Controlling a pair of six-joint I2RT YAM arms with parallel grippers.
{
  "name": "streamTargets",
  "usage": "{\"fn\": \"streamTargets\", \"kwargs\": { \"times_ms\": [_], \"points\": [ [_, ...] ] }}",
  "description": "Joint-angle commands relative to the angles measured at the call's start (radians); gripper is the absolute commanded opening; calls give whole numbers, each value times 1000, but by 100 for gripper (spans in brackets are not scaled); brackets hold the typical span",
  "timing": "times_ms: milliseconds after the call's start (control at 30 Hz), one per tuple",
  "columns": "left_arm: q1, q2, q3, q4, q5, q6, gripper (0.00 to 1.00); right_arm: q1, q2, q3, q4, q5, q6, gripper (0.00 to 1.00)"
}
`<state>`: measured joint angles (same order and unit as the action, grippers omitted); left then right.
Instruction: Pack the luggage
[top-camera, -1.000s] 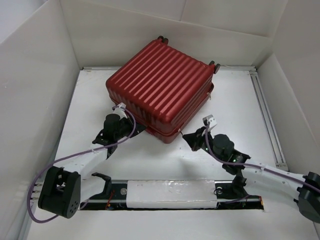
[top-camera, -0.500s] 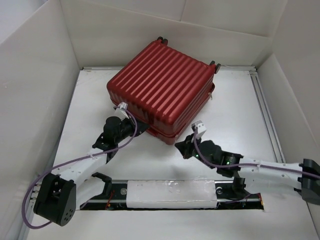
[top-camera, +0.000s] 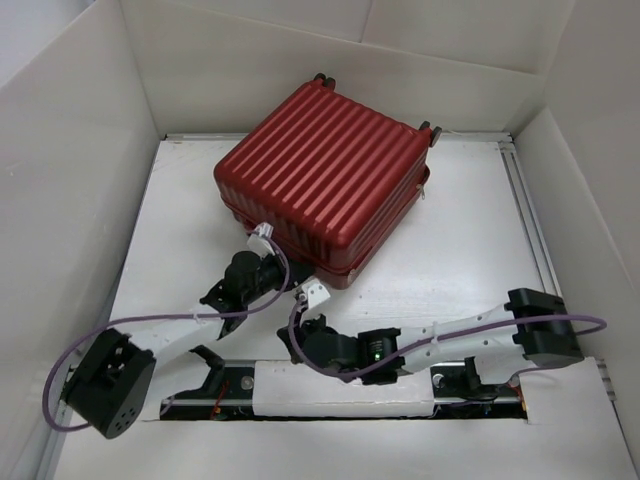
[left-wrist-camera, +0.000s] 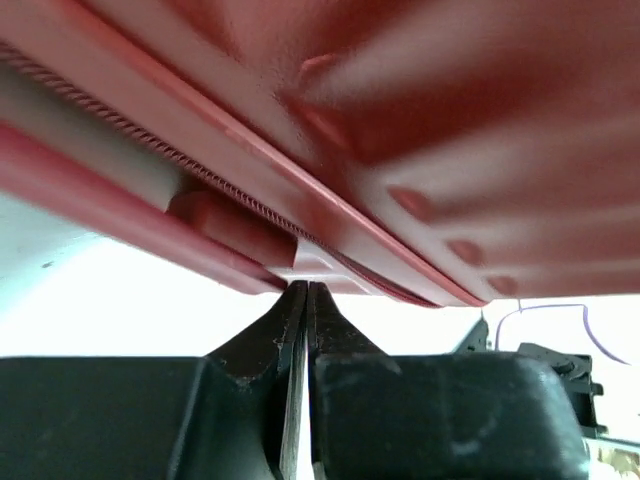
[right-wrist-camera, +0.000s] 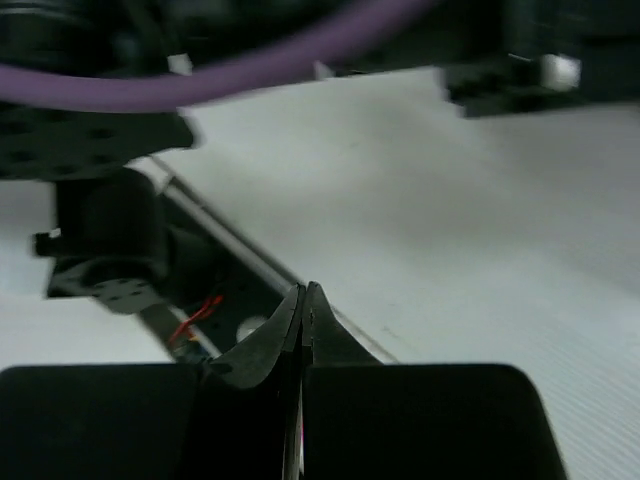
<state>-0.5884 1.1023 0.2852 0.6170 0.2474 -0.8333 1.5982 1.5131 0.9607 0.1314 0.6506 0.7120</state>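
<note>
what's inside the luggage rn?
The luggage lies shut on the table, ribbed side up. Only its outside and seam show, with the left gripper at the seam, jaws closed. Anything inside is covered.

We see the luggage (top-camera: 325, 165) in deep red, its shell ribbed with parallel ridges, and its small wheels (top-camera: 321, 77) dark. The table (top-camera: 470, 260) and walls (top-camera: 250, 60) are white. The left arm (top-camera: 165, 340) and right arm (top-camera: 460, 330) are white with black joints. We see a purple cable (right-wrist-camera: 200, 85). The left gripper (left-wrist-camera: 307, 287) and right gripper (right-wrist-camera: 303, 290) are black.
</note>
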Motion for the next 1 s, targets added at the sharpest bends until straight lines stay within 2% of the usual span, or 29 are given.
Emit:
{"fn": "streamTargets", "kwargs": {
  "times_ms": [0, 133, 200, 233, 300, 367, 400, 467, 633, 800, 967],
  "points": [
    [-1, -140, -8, -50, -78, 11, 0, 40, -37, -8, -73, 243, 84, 0],
    [19, -324, 20, -232, -158, 48, 0, 40, -158, -136, -185, 274, 164, 1],
    [53, -387, 29, -275, -171, 59, 18, 28, -229, -183, -225, 274, 181, 7],
    [53, -387, 29, -319, -190, 59, 24, 28, -246, -209, -245, 274, 196, 20],
    [53, -363, 40, -345, -214, 71, 40, -7, -271, -209, -341, 274, 242, 33],
    [53, -319, 40, -356, -224, 71, 41, -32, -271, -200, -429, 313, 280, 44],
    [53, -276, 40, -356, -224, 71, 41, -46, -271, -183, -496, 322, 294, 46],
    [53, -237, 31, -312, -233, 71, 41, -99, -261, -169, -527, 322, 284, 53],
    [53, -206, 6, -254, -269, 49, 43, -213, -231, -148, -455, 255, 115, 55],
    [53, -206, 6, -223, -283, 49, 52, -294, -240, -148, -376, 218, 29, 56],
    [53, -141, 31, -189, -283, 62, 53, -365, -231, -171, -267, 187, -51, 55]
  ]
}}
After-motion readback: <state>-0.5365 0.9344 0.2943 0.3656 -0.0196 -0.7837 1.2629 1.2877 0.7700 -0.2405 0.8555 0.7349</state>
